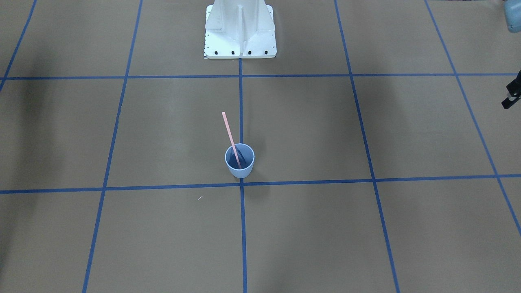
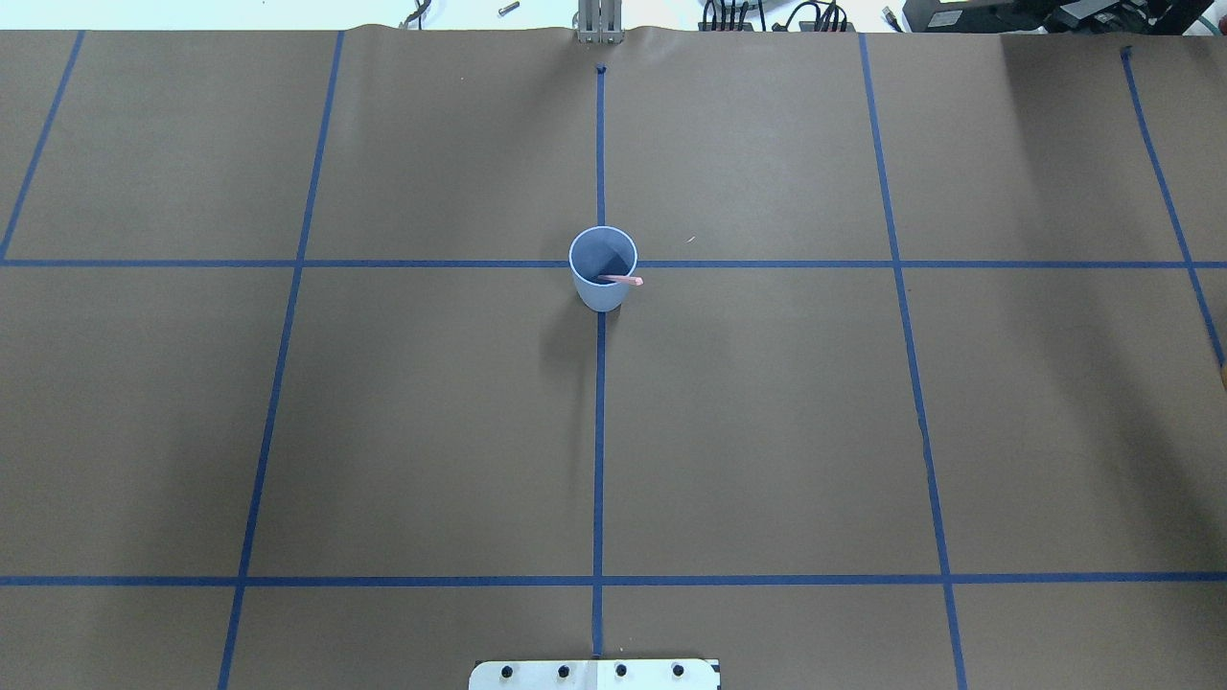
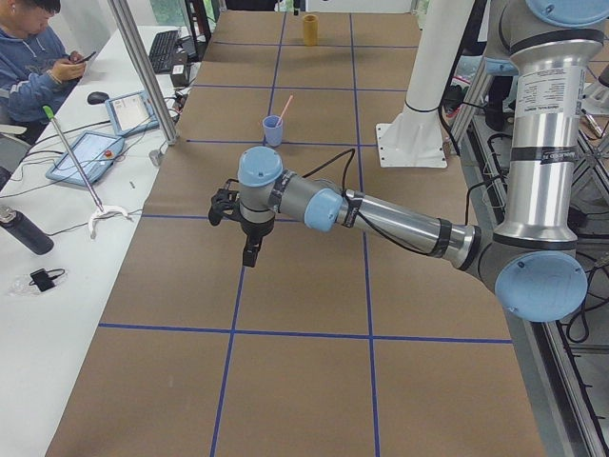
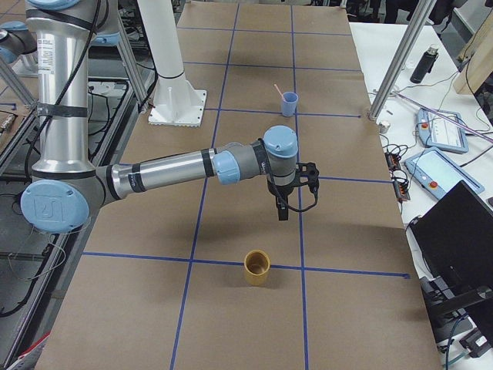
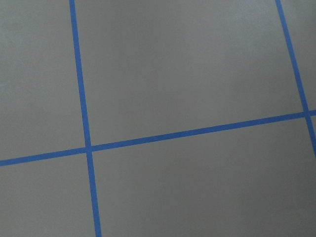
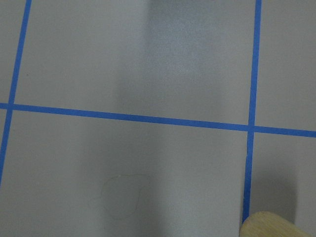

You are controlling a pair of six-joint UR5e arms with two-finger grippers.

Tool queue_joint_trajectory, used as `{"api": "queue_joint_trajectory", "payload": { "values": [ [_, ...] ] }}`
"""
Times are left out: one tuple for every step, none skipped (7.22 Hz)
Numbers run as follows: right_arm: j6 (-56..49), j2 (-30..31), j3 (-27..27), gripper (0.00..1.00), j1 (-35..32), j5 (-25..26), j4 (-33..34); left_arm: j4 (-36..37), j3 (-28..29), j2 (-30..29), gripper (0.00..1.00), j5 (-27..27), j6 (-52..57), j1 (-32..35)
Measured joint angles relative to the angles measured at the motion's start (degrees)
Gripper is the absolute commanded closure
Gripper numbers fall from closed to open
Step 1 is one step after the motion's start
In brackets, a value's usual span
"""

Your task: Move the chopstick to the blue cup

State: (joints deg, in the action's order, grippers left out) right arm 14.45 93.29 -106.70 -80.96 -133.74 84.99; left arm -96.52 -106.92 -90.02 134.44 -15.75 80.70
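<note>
left pincer (image 3: 249,255) and right pincer (image 4: 283,210): state cannot be told. both well apart from blue cup (image 1: 241,173); chopstick (image 1: 230,134) leans inside it.

Counted one blue cup (image 1: 239,160), with one chopstick (image 1: 229,132) leaning inside it. Found one tan cup (image 4: 256,267) well apart from the blue cup, toward the robot's right end of the table. Tallied two arms, the left arm (image 3: 400,224) and the right arm (image 4: 162,176), and two grippers, the left gripper (image 3: 249,253) and the right gripper (image 4: 282,211). Noted one white base (image 1: 240,36) on the robot's side of the blue cup. On the bench across from it, counted two tablets, the farther tablet (image 3: 131,112) and the nearer tablet (image 3: 84,157), one keyboard (image 3: 164,48), one mouse (image 3: 97,97), one dark bottle (image 3: 24,231) and one seated person (image 3: 38,67).
</note>
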Motion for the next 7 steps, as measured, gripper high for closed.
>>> {"api": "queue_joint_trajectory", "payload": {
  "values": [
    [0.0,0.0,-0.2,0.00,-0.1,0.0,0.0,0.0,0.0,-0.4,0.02,-0.2,-2.0,-1.2],
    [0.0,0.0,-0.3,0.00,-0.1,0.0,0.0,-0.1,0.0,-0.5,0.02,-0.3,-2.9,-1.9],
    [0.0,0.0,-0.4,0.00,-0.2,0.0,0.0,-0.2,0.2,-0.4,0.02,-0.4,-3.0,-2.2],
    [0.0,0.0,-0.4,0.00,-0.2,0.0,-0.2,-0.3,0.3,-0.2,0.02,-0.4,-2.4,-2.3],
    [0.0,0.0,-0.4,0.00,-0.2,0.1,-0.5,-0.4,0.4,0.2,0.02,-0.7,-0.4,-2.4],
    [0.0,0.0,-0.4,0.00,-0.2,0.1,-0.7,-0.5,0.5,0.4,0.02,-1.4,1.8,-2.4],
    [0.0,0.0,-0.4,0.00,-0.1,0.1,-0.8,-0.5,0.7,0.5,0.02,-1.9,2.8,-2.4]
  ]
}}
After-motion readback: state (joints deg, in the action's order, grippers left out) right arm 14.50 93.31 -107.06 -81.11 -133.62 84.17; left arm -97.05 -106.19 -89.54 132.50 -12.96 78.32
